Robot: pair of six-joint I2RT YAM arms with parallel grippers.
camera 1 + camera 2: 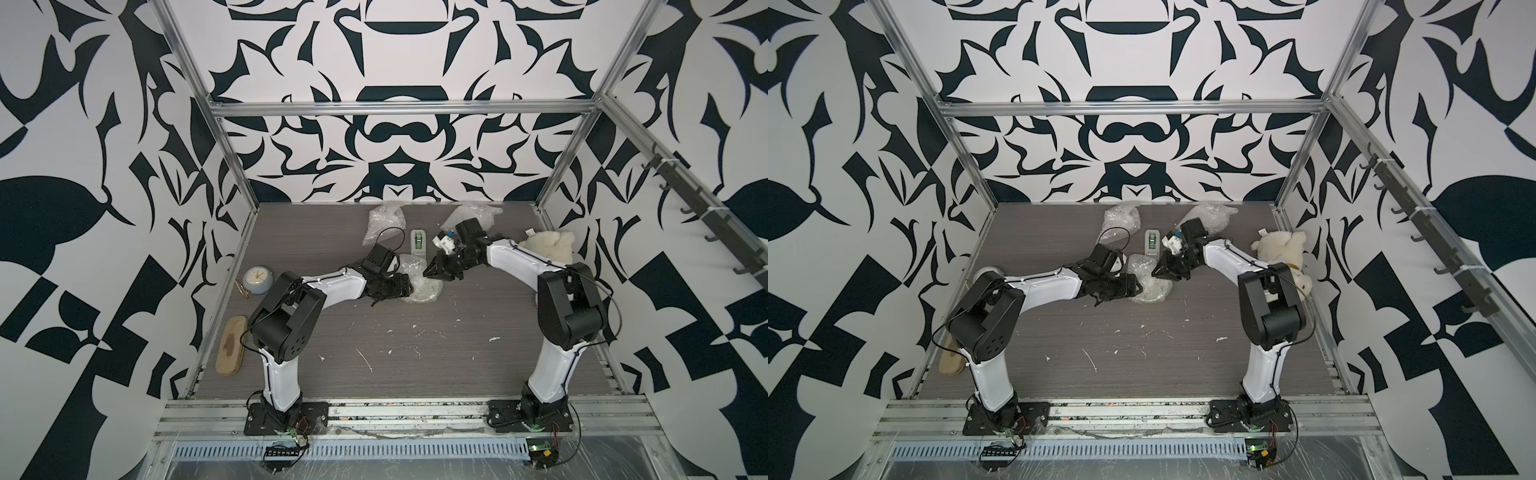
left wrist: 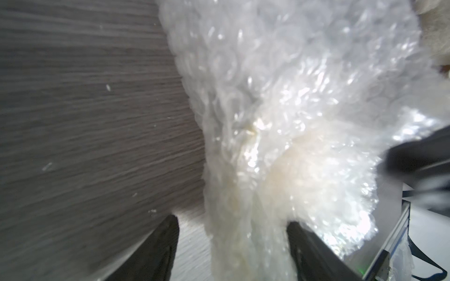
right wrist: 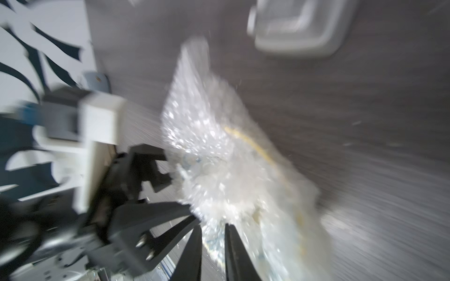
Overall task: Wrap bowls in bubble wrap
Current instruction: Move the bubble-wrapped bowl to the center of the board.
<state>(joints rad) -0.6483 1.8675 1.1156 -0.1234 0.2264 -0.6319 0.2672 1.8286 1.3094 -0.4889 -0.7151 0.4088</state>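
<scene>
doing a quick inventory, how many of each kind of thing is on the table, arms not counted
bubble wrap bundles: 3
alarm clock: 1
plush toy: 1
remote-like device: 1
tan oblong pad: 1
small gold item: 1
total: 8

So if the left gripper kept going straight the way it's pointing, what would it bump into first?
The bubble wrap bundle, almost at once. The left gripper points right at it, and the crumpled wrap sits between its open jaws; whether they touch it is too blurry to tell.
</scene>
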